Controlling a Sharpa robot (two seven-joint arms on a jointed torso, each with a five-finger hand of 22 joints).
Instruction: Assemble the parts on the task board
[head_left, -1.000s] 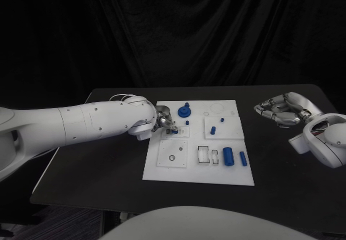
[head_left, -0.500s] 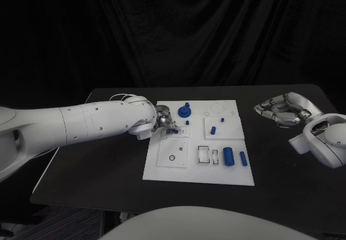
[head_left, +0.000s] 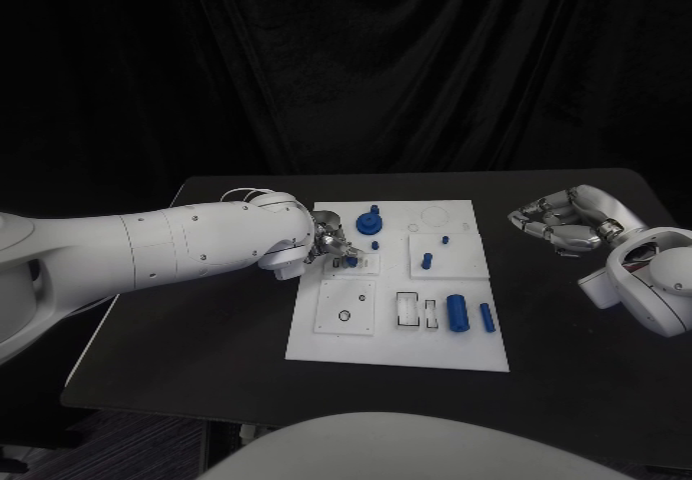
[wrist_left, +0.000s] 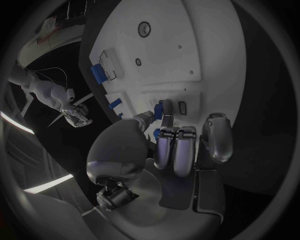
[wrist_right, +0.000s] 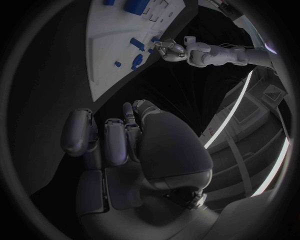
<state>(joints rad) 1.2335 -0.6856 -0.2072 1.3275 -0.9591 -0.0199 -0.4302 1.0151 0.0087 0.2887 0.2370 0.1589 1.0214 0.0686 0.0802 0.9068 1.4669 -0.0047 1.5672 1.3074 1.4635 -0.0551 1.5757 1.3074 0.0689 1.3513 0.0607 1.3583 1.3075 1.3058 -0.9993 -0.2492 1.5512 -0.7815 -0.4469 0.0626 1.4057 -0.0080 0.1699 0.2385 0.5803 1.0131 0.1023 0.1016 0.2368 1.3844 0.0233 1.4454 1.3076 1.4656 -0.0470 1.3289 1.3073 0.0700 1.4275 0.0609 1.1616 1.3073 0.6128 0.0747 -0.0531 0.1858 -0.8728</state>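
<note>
The white task board (head_left: 335, 340) lies in the middle of the black table. My left hand (head_left: 326, 245) hovers over the board's upper left block and pinches a small blue part (wrist_left: 160, 109) between thumb and fingers, right beside a small rectangular slot (wrist_left: 182, 107). In the head view the same small blue part (head_left: 349, 262) peeks out under the fingers. My right hand (head_left: 564, 222) hangs off the board's right side with its fingers (wrist_right: 116, 140) curled in on nothing.
On the board stand a blue gear-like piece (head_left: 369, 221), a short peg (head_left: 427, 262), a thick cylinder (head_left: 456, 312) and a slim cylinder (head_left: 486, 317). A ring-shaped hole (head_left: 343, 317) sits in the lower left block. Bare table (head_left: 202, 320) lies left of the board.
</note>
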